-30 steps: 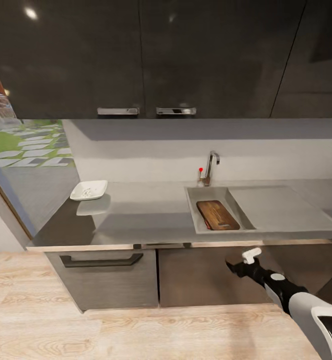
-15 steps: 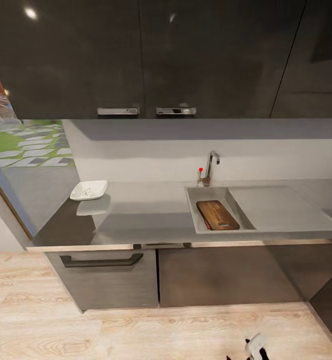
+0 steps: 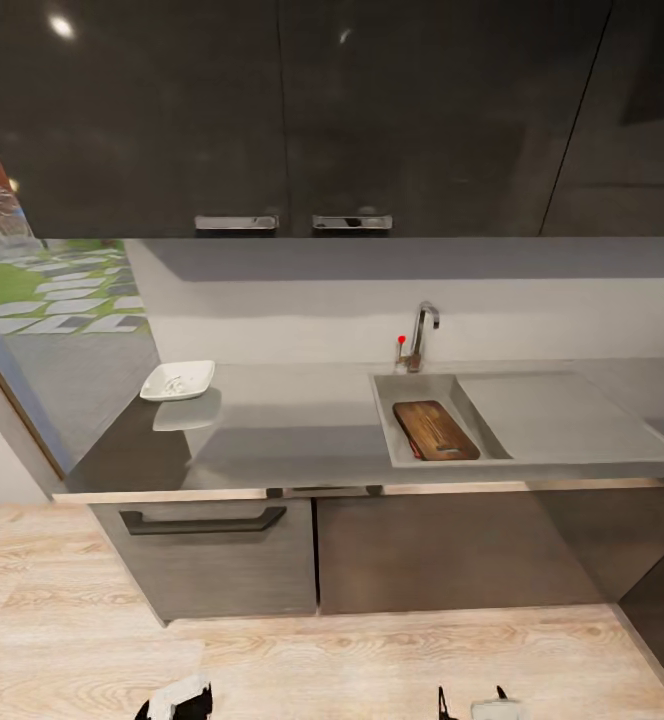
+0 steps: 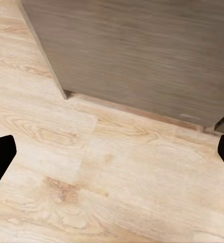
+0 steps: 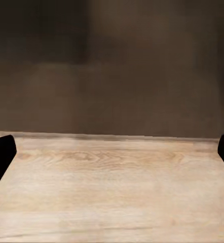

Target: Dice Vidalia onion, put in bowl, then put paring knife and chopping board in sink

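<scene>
Fingers first: the left gripper [image 4: 112, 152] is spread wide, its two dark fingertips [image 4: 0, 157] seen at opposite edges of the left wrist view, nothing between them, only wooden floor [image 4: 117, 187] and a cabinet base [image 4: 142, 55] beyond. The right gripper [image 5: 112, 157] is likewise spread and empty, fingertips [image 5: 0, 157] apart over floor, a dark cabinet front [image 5: 112, 66] faced. In the head view both grippers are barely seen low down, left gripper [image 3: 177, 697] and right gripper [image 3: 472, 705], well below the countertop [image 3: 292, 425].

Taking the sink [image 3: 427, 385] as landmark: the chopping board [image 3: 434, 430] is lying inside the basin, tilted against its wall. A thin red sliver along the board's left edge may be the paring knife, too small to be sure. The bowl [image 3: 177, 380] is set on the countertop well to the sink's left, near the counter end, with pale bits apparently in it. No onion can be made out in the sink.

Judged from this, the task looks at or near its end; the knife's place should be confirmed. If anything is left, arms should be kept tucked low and clear of the drawer handle [image 3: 202, 520] below the counter.
</scene>
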You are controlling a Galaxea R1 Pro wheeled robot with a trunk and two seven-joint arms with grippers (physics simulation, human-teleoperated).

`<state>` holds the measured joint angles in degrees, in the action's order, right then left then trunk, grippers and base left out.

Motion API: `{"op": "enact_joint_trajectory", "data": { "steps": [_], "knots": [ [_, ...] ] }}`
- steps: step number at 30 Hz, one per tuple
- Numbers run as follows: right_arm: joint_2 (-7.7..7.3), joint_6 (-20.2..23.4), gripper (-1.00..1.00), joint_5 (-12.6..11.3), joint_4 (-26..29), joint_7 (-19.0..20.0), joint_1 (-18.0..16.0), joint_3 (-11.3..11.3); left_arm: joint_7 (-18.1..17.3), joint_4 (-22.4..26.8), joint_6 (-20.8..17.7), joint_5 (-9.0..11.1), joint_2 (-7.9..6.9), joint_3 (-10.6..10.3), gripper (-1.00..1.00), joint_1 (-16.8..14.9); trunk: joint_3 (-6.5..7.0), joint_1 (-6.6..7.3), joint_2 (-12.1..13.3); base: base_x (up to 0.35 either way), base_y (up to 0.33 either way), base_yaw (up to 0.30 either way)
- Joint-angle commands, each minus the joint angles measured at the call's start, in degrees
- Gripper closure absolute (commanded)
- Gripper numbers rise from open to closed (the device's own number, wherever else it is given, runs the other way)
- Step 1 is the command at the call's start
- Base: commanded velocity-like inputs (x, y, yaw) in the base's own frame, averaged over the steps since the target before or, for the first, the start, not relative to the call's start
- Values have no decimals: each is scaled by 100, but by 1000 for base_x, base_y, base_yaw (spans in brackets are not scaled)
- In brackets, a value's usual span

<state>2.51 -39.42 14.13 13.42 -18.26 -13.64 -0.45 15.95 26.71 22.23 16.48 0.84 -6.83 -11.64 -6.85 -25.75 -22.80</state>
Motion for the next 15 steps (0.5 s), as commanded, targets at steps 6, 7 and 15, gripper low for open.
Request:
{"op": "enact_joint_trajectory", "data": {
  "steps": [6, 7, 15],
  "knots": [
    [90, -313, -100, 33, 221, -358, -4, 15, 24, -84, 155, 31, -57, -235, -100, -5, -13, -3, -12, 0, 0, 0],
    [91, -364, -100, 31, 217, -364, -1, 12, 23, -264, 337, 31, -94, -275, -100, -5, -13, -3, -12, 0, 0, 0],
    [79, -417, -100, 29, 205, -371, -2, 11, 22, -1257, 1509, 31, -118, -318, -100, -5, -13, -3, -12, 0, 0, 0]
  ]
}}
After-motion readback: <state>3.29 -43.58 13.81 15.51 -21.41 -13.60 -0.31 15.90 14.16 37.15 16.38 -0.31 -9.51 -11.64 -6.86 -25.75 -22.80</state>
